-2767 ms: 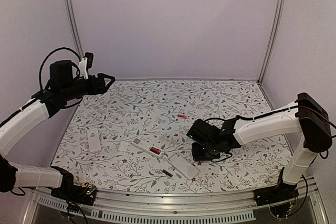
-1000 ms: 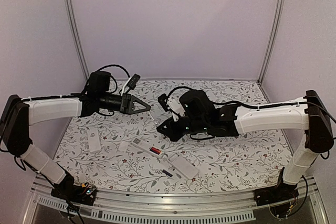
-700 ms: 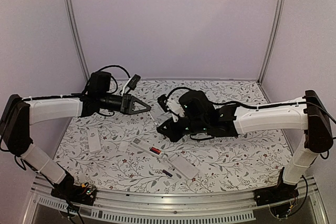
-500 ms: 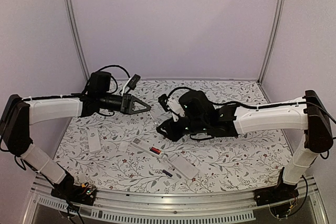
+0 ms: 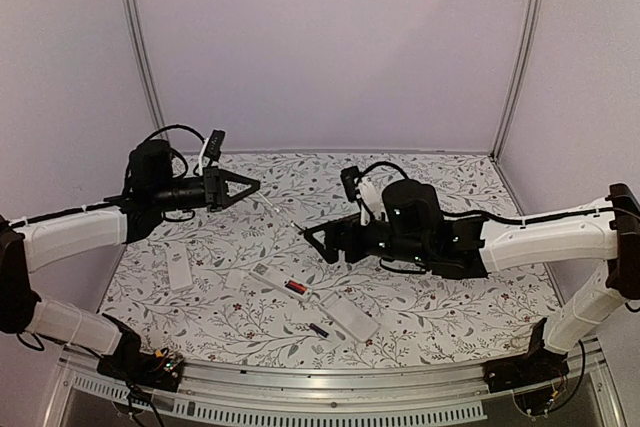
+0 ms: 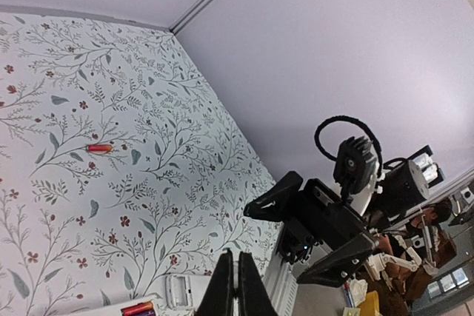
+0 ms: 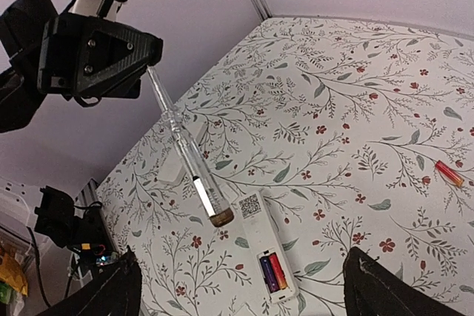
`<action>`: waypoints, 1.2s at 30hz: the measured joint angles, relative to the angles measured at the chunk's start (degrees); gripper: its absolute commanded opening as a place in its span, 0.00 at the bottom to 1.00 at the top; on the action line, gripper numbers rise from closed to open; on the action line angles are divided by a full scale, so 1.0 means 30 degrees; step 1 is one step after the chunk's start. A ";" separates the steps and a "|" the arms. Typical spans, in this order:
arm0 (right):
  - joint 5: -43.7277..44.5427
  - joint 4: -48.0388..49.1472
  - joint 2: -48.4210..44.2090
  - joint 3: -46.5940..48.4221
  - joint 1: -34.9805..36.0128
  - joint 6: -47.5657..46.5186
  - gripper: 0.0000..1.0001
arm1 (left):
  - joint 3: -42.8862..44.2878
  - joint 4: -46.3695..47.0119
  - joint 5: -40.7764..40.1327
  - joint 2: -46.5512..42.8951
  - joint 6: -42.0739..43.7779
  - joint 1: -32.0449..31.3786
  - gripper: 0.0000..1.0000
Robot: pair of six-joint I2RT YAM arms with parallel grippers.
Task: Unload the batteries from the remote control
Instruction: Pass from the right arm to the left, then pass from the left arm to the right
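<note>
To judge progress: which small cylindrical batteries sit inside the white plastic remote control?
The red and purple pair lying in the open remote; the lone red battery lies loose on the tabletop.

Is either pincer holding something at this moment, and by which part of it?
The left pincer is shut on the thin clear stick, gripping it at one end, opposite its brownish tip. The right pincer is open and holds nothing.

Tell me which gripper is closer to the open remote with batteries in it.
Right. The right gripper hovers just behind the remote, jaws open; the left gripper is farther back-left, gripping the stick tool.
</note>
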 measured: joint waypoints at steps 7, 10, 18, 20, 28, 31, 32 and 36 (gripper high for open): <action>-0.0707 0.4663 -0.0758 -0.1158 -0.0270 0.2208 0.96 | -0.1996 0.3585 -0.0991 -0.2470 -0.2288 0.0036 0.00; -0.1319 0.5734 -0.0736 -0.1260 -0.0328 0.2645 0.96 | -0.2878 0.5195 -0.1297 -0.3300 -0.2914 -0.0153 0.00; -0.3206 0.7606 0.0262 -0.0335 -0.0335 0.2936 0.89 | -0.4211 0.8393 -0.2259 -0.4750 -0.3563 -0.1625 0.00; -0.3738 0.7890 0.0678 0.0007 -0.0335 0.2936 0.86 | -0.4269 0.8837 -0.2455 -0.4758 -0.3592 -0.1923 0.00; -0.5333 0.8976 0.1217 0.0474 -0.0328 0.2907 0.69 | -0.4656 1.0754 -0.3461 -0.4750 -0.3767 -0.2543 0.00; -0.5829 0.9398 0.1341 0.0583 -0.0328 0.2951 0.62 | -0.4779 1.1402 -0.3745 -0.4692 -0.3861 -0.2630 0.00; -0.6047 0.9632 0.1406 0.0619 -0.0335 0.3002 0.59 | -0.4830 1.1642 -0.3789 -0.4692 -0.3920 -0.2637 0.00; -0.6645 1.0309 0.1661 0.0634 -0.0335 0.3235 0.52 | -0.5042 1.2342 -0.3971 -0.4656 -0.4065 -0.2718 0.00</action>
